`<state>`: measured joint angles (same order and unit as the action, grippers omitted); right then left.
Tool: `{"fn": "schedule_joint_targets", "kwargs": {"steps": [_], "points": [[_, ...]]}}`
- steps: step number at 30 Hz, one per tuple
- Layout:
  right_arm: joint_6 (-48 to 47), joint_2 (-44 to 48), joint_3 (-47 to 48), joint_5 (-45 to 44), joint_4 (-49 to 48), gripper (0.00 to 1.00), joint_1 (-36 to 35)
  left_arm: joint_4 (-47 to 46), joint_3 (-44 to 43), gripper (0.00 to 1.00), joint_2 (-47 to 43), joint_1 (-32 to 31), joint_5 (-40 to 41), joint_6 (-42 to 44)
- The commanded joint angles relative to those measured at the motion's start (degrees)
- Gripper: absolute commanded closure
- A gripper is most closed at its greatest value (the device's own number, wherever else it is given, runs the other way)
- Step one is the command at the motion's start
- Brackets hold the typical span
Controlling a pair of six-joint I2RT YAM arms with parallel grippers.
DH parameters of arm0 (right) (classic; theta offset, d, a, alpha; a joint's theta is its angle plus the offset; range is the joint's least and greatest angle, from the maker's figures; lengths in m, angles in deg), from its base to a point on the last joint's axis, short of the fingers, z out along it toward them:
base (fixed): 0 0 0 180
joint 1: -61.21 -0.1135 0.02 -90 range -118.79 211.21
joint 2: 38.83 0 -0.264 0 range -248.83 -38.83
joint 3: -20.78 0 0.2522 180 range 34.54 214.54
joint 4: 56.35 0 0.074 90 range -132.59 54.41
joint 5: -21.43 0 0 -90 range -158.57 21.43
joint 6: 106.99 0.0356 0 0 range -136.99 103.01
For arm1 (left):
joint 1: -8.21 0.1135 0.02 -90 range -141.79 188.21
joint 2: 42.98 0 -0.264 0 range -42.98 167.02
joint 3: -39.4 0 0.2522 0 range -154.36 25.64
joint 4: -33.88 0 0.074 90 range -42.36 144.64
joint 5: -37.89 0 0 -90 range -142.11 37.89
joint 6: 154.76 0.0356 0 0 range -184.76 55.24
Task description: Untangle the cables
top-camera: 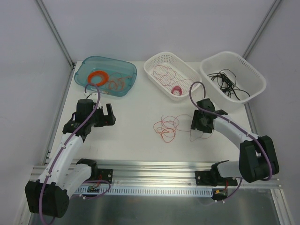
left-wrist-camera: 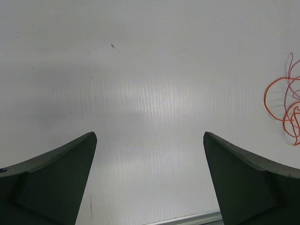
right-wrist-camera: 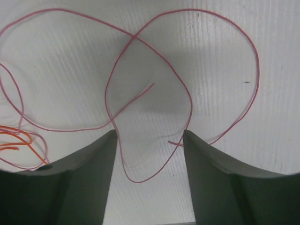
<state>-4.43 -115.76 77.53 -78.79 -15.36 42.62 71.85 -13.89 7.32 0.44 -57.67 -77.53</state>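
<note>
A loose tangle of thin red and orange cables [top-camera: 166, 127] lies on the white table between the two arms. My right gripper [top-camera: 196, 124] is just to the right of it and low over the table. In the right wrist view it [right-wrist-camera: 149, 136] is open, and a loop of red cable [right-wrist-camera: 136, 36] lies loose on the table between the fingers, gripped by neither. An orange cable [right-wrist-camera: 23, 138] shows at the left edge. My left gripper [top-camera: 109, 115] [left-wrist-camera: 150, 136] stands wide open over bare table, well left of the tangle, with orange cable [left-wrist-camera: 265, 98] at the far right of its view.
A teal tray [top-camera: 79, 79] at the back left holds a thick orange ring [top-camera: 97, 76] and orange wire. The middle white basket [top-camera: 151, 77] holds red wire and a pink spool [top-camera: 177, 91]. The right white basket [top-camera: 255, 91] holds black cables [top-camera: 227, 82].
</note>
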Motion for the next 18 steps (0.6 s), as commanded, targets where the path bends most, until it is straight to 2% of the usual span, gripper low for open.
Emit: {"fn": "schedule_joint_targets", "kwargs": {"steps": [1,7,18], "points": [[2.47,2.31,3.33,-0.68,-0.59,0.34,0.13,-1.79,-1.08,0.01,0.32,0.3,-0.59,1.0],[6.51,0.03,5.09,-2.6,0.29,0.2,-0.83,-1.79,-1.08,0.01,0.5,0.3,-0.68,1.0],[18.9,-6.22,6.41,-10.25,3.62,0.06,-2.33,-1.79,-0.9,0.01,0.15,0.3,-0.85,1.17]]}}
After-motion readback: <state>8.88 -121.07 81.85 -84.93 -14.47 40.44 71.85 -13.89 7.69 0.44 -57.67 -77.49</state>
